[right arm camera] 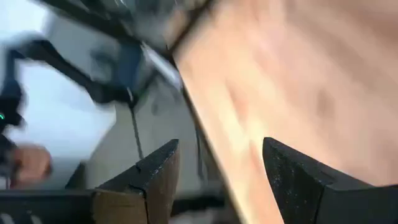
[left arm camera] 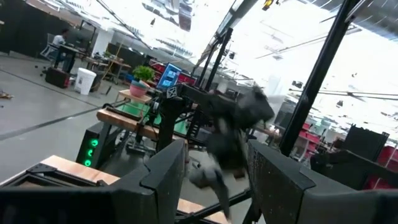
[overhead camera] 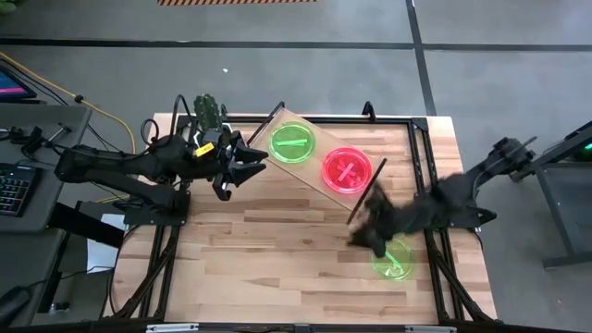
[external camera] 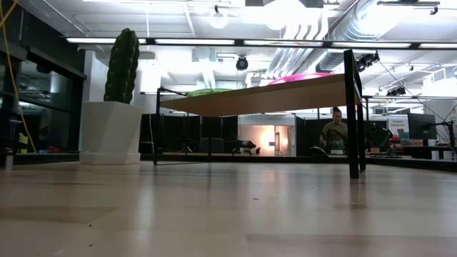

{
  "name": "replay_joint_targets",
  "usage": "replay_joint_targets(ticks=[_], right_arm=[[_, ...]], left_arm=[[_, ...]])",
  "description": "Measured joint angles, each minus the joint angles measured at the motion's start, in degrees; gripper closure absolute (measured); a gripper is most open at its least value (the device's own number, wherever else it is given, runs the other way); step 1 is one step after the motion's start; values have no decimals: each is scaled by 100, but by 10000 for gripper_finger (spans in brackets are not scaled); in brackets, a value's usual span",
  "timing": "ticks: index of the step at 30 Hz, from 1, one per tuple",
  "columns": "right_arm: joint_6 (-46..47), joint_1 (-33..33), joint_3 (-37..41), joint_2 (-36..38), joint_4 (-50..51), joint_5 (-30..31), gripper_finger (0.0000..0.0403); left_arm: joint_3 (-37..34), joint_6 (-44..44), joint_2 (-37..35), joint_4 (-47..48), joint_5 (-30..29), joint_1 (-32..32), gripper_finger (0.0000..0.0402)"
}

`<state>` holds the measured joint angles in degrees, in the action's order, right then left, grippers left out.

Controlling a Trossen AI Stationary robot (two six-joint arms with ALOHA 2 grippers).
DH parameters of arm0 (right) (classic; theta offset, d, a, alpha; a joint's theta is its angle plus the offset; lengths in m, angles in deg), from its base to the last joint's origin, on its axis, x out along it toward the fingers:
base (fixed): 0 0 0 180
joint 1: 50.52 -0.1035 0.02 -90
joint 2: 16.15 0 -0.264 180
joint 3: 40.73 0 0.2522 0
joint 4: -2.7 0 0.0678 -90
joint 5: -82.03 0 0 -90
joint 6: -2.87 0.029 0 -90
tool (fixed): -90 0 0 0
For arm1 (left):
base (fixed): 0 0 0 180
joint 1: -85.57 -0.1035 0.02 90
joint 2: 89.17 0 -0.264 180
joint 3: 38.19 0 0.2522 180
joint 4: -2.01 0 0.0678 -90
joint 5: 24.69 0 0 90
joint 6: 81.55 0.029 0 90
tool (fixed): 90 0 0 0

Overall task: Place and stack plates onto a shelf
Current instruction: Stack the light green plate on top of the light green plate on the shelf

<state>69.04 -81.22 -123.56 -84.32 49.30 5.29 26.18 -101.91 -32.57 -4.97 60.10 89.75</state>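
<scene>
Green plate (overhead camera: 293,144) and pink plate (overhead camera: 346,170) already on shelf (overhead camera: 317,129). One green plate (overhead camera: 395,259) left on table (overhead camera: 277,240), under my right gripper (overhead camera: 370,242), jaws spread, empty. My left gripper (overhead camera: 242,165) beside shelf, released.

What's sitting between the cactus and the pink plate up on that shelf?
In the high view, a green plate lies on the shelf between the cactus and the pink plate.

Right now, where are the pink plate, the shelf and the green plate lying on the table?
pink plate (overhead camera: 346,170): high view, centre of its disc, on the shelf.
shelf (overhead camera: 314,166): high view, bare board between its two plates.
green plate on the table (overhead camera: 396,265): high view, uncovered part beside the right gripper (overhead camera: 368,239).
</scene>
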Motion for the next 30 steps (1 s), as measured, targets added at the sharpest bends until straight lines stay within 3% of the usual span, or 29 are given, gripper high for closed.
replay_joint_targets(ticks=[7, 11, 13, 21, 30], right_arm=[[3005, -1478, 178, -1245, 1132, -786, 190], [4644, -1992, 178, -2095, 1744, -1771, 190], [5154, -2129, 164, -2454, 1905, -1966, 190], [5413, -2062, -372, -3603, 2724, -1835, 190], [4455, -1723, -532, -4165, 3132, -1719, 190]], left_arm=[[0, 5, 0, -1, 0, -4, 236], [0, 4, 0, -2, -7, -4, 236], [0, 5, 0, 0, -7, -4, 236], [0, -8, 0, -2, -74, -4, 236], [0, -37, 0, -4, -130, -4, 236]])
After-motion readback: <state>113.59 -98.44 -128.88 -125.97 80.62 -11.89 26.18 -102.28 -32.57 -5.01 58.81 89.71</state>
